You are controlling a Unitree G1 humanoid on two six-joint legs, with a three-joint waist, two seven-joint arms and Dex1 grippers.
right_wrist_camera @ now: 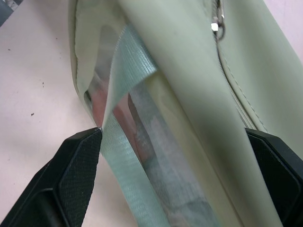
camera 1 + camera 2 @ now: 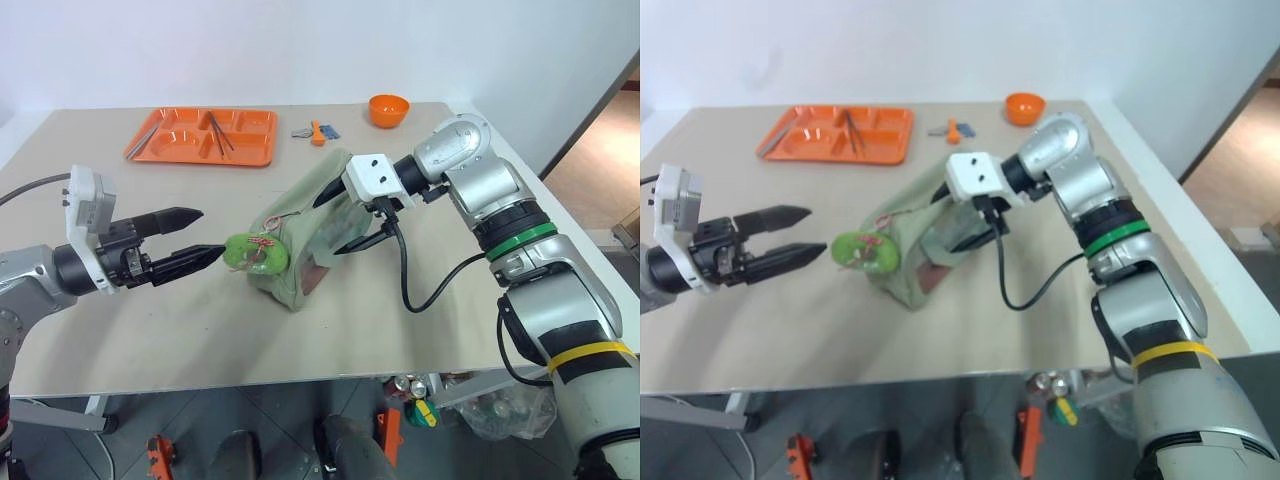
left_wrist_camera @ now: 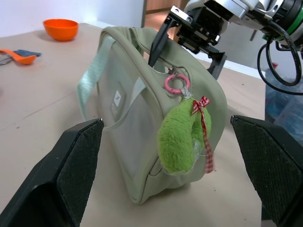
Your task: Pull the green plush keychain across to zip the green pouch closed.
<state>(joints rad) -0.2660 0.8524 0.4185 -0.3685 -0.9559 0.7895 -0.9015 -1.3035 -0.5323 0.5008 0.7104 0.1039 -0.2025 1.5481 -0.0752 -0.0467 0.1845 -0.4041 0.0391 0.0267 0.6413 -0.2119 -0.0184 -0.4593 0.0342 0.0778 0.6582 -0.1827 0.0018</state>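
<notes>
Pouch: the green pouch stands on the bench between the two arms, its near end turned toward the left hand; boxy soft fabric with a clear window and a strap, likely light and apt to slide or buckle if pulled unbraced
Keychain: the green plush keychain hangs at the pouch's near end from a pink ring; fuzzy, squashy, with a red-and-white checked bow; it should compress easily under the fingers and is not fragile
Left hand: the left hand is released, fingers spread wide, level with the keychain and just short of it, not touching
Right hand: the right hand is released as well, its fingers straddling one side wall of the pouch, one in the zip opening and one outside; no squeeze visible
Where to hold: my judgement; pinch the plush near the top by the ring so the pull runs along the zip line; a grip low on the fluff would probably only stretch it
Bracing: the right hand looks placed to pin the soft body against the pull
Risk: fabric bunching at the zip; plush slipping from the fingers
</notes>
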